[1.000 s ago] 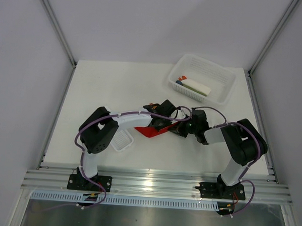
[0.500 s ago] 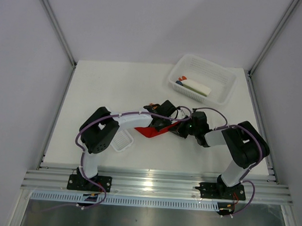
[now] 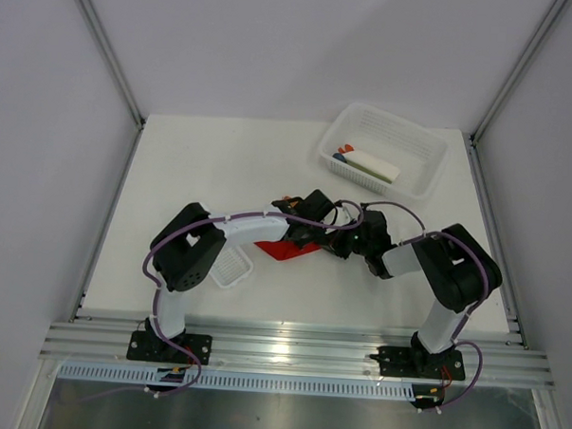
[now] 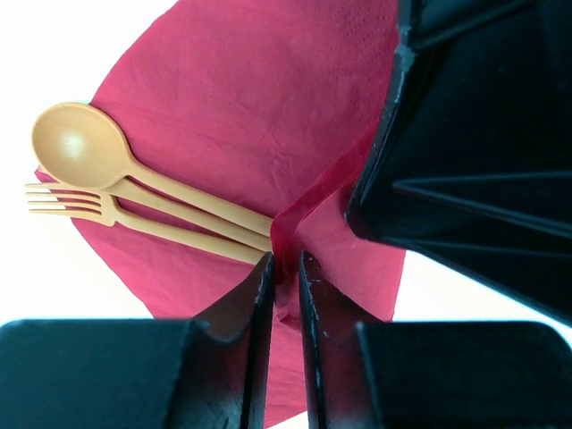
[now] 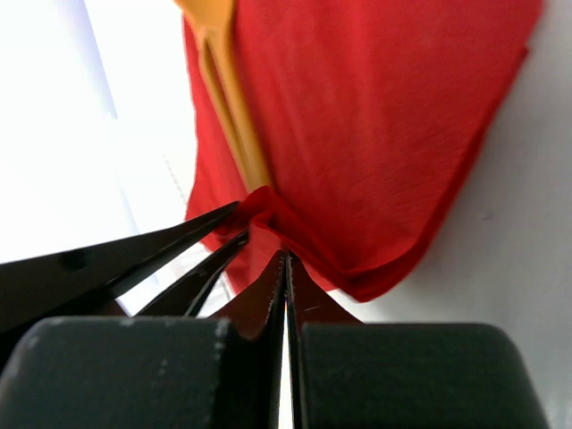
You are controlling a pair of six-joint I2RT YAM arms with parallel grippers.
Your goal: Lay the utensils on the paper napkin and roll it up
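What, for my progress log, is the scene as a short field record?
napkin: red, spread out, one part pinched up into a fold
spoon: orange, on napkin, head at its edge
fork: orange, beside spoon, tines past the edge
left gripper: shut on the fold
right gripper: shut but empty, just over napkin
rolling: not yet done
elsewhere: mesh basket, white tray

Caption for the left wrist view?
Left gripper pinches a fold of the red napkin, orange spoon and fork lying on it.

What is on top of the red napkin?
An orange spoon and fork lie side by side on the red napkin. Their handle ends are hidden behind the fold pinched by the left gripper.
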